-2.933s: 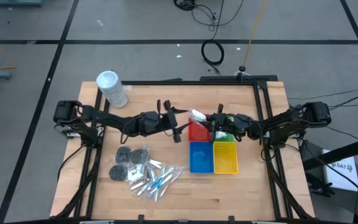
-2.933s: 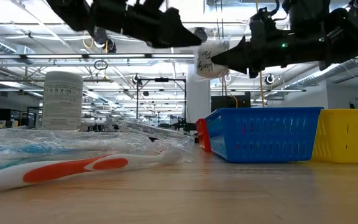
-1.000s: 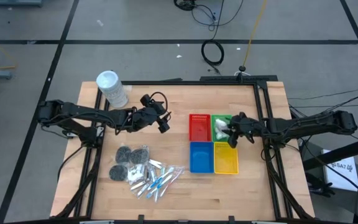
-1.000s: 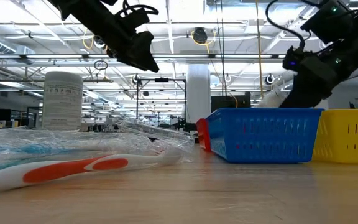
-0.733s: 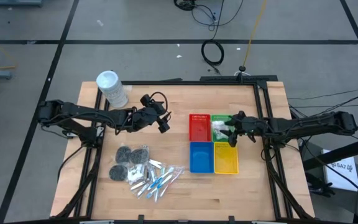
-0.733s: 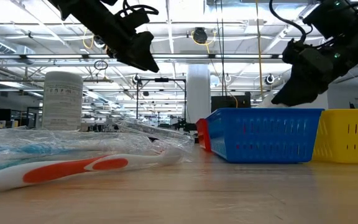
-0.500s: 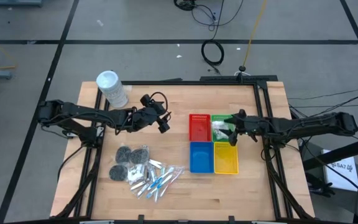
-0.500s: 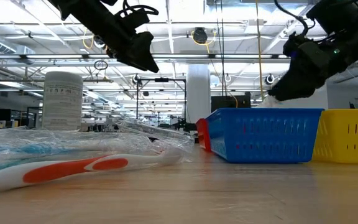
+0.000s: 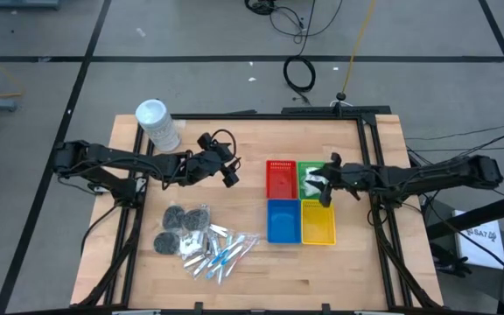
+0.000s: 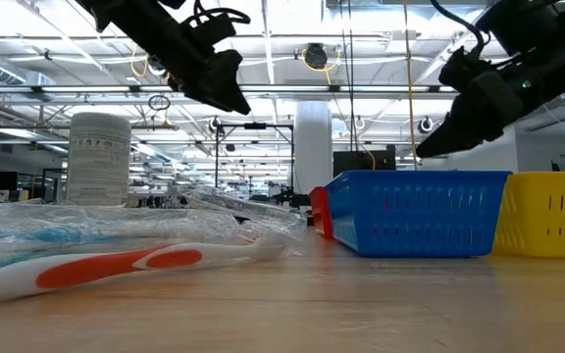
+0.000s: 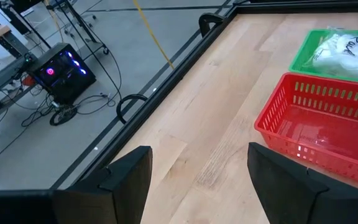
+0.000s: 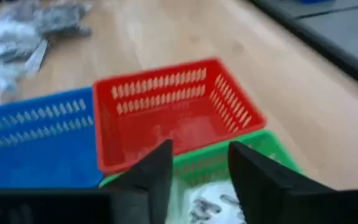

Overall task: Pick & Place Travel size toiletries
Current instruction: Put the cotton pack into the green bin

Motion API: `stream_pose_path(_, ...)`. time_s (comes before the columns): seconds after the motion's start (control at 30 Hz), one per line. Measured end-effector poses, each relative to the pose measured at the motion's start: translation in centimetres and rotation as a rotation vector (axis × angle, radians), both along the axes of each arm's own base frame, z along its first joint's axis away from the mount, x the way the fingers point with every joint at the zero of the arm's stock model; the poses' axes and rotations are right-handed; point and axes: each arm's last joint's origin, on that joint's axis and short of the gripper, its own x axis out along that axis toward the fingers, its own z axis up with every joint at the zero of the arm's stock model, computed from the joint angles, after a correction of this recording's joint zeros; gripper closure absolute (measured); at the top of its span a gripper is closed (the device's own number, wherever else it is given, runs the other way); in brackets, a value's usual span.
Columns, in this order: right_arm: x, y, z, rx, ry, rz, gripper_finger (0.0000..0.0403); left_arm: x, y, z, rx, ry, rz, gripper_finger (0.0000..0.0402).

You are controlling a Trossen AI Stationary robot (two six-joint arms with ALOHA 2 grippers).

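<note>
Red tray (image 9: 280, 178), green (image 9: 309, 169), blue (image 9: 283, 220), yellow (image 9: 317, 221); white packet (image 9: 311, 182).

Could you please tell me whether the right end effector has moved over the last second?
Yes. In the low view the right end effector has risen from the blue slotted plastic tray's rim to clear above it, leaving the white packet in the green tray.

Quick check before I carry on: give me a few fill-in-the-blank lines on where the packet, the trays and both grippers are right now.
1. The white packet lies in the ____ tray.
2. The right gripper hangs above that tray with its fingers apart and ____ between them.
3. The red tray is ____.
4. The left gripper waits, open, over bare wood between the white tub and the ____ tray.

Missing words: green; nothing; empty; red
</note>
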Motion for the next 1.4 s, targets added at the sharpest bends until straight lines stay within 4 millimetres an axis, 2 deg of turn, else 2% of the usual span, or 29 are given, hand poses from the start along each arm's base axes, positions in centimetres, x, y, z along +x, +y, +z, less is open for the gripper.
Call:
stream_pose_path(0.13,0.2,0.0,0.3,-0.023,-0.031,0.012,0.0312,-0.3,-0.7,-0.6,-0.048,0.102,-0.150,0.0147)
stream_pose_path(0.27,0.0,0.0,0.9,-0.045,-0.075,0.022,0.0326,-0.9,-2.0,-0.8,-0.163,0.134,-0.243,0.0147)
stream_pose_path(0.4,-0.4,0.0,1.5,-0.104,-0.098,0.051,0.0324,-1.5,-3.3,-1.1,-0.381,0.142,-0.302,0.0147)
stream_pose_path(0.53,-0.3,0.3,2.1,-0.129,-0.151,0.147,0.0302,-2.6,-5.1,-2.2,-0.578,0.259,-0.327,0.0147)
stream_pose_path(0.63,0.0,0.5,3.0,-0.135,-0.251,0.241,0.0268,-3.5,-6.5,-3.2,-0.689,0.345,-0.218,0.0147)
stream_pose_path(0.77,0.2,0.8,4.1,-0.171,-0.365,0.334,0.0211,-4.2,-8.4,-3.3,-0.836,0.319,-0.080,0.0147)
stream_pose_path(0.93,0.1,0.8,3.8,-0.141,-0.337,0.345,0.0167,-5.1,-11.1,-3.3,-1.003,0.264,0.069,0.0147)
stream_pose_path(1.2,0.1,0.8,3.4,-0.123,-0.293,0.345,0.0164,-6.2,-15.5,-5.1,-1.162,0.261,0.299,0.0147)
stream_pose_path(1.4,0.1,0.8,3.4,-0.113,-0.294,0.342,0.0175,-6.6,-17.1,-7.5,-1.197,0.348,0.470,0.0147)
